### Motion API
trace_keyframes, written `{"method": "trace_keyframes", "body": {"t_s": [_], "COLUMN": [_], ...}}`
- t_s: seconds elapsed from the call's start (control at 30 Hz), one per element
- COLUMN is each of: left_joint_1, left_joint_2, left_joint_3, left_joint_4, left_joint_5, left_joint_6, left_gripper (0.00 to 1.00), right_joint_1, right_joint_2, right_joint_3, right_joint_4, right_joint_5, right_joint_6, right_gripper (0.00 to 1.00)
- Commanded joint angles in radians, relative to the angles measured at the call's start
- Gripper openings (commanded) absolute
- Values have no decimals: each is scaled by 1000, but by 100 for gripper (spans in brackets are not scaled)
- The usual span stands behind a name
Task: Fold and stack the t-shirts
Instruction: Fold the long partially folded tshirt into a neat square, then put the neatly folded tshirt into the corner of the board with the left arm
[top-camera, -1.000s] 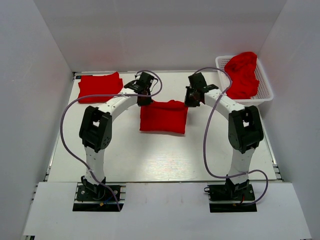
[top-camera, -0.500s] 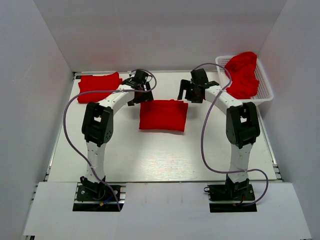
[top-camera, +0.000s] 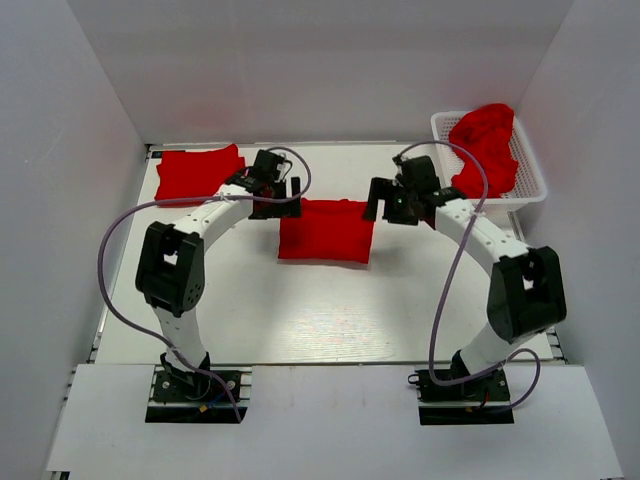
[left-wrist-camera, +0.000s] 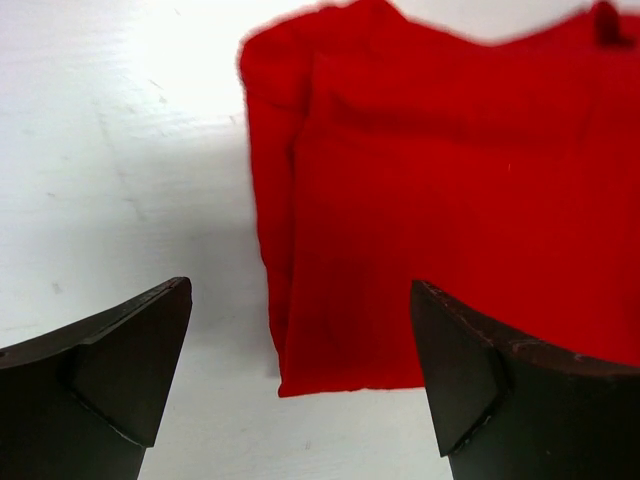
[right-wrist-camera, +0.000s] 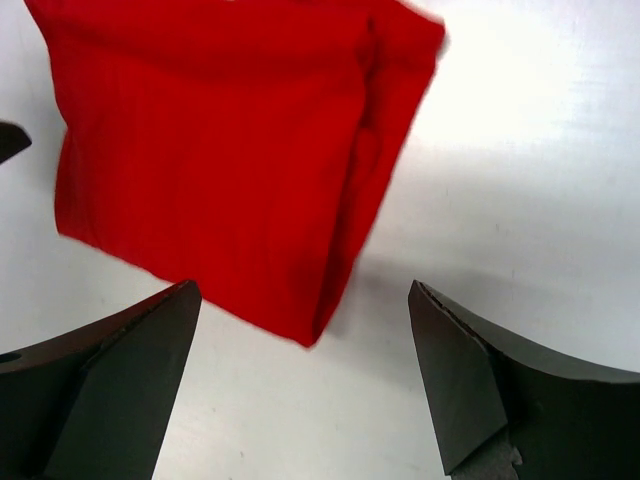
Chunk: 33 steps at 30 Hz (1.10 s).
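Folded t-shirt, edges free (jaws apart)

**Plain red against white and black**

The folded plain red cloth t-shirt is showing one even bright red, no print. The second folded red t-shirt and the crumpled red t-shirts are matching it. The white lattice plastic basket and flat white table are reading pale. The left gripper and right gripper are showing matt black fingers.

Both empty: left gripper, right gripper, jaws spread wide.
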<state>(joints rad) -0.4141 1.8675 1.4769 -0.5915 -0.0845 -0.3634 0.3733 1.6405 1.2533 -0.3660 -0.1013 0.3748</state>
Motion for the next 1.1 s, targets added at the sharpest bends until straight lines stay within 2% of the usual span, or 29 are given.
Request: {"method": "trace_keyframes", "body": {"t_s": [0.0, 0.2, 0.4, 0.53, 0.6, 0.67, 0.77, 0.87, 0.9, 0.97, 1.0, 1.07], "left_joint_1": [-2, -2, -2, -12, -22, -22, -22, -22, -22, -22, -22, -22], "left_joint_2": [-31, 59, 195, 214, 205, 205, 214, 223, 223, 223, 223, 223], "left_joint_3": [-52, -50, 11, -15, -35, -53, -90, -90, -90, -72, -57, 18], "left_joint_4": [82, 142, 116, 120, 131, 159, 183, 193, 193, 193, 174, 138], "left_joint_5": [115, 131, 91, 69, 69, 88, 112, 124, 124, 124, 124, 65], "left_joint_6": [78, 101, 83, 55, 46, 46, 34, 34, 34, 34, 34, 78], "left_gripper": [100, 100, 100, 100, 94, 81, 74, 57, 37, 8, 0, 0], "right_joint_1": [3, 1, 1, -2, -2, -1, -1, -2, -2, -4, -4, -1], "right_joint_2": [-74, -142, -176, -189, -194, -202, -220, -232, -246, -255, -257, -261], "right_joint_3": [-83, -144, -180, -190, -193, -195, -196, -201, -201, -203, -201, -200], "right_joint_4": [24, 4, -1, -2, -7, -13, -16, -19, -24, -25, -30, -33], "right_joint_5": [-28, -18, 0, 18, 31, 37, 45, 55, 63, 72, 78, 87], "right_joint_6": [-23, -30, -33, -30, -28, -24, -20, -17, -19, -17, -17, -16], "right_gripper": [90, 90, 90, 90, 90, 90, 90, 90, 90, 90, 90, 90]}}
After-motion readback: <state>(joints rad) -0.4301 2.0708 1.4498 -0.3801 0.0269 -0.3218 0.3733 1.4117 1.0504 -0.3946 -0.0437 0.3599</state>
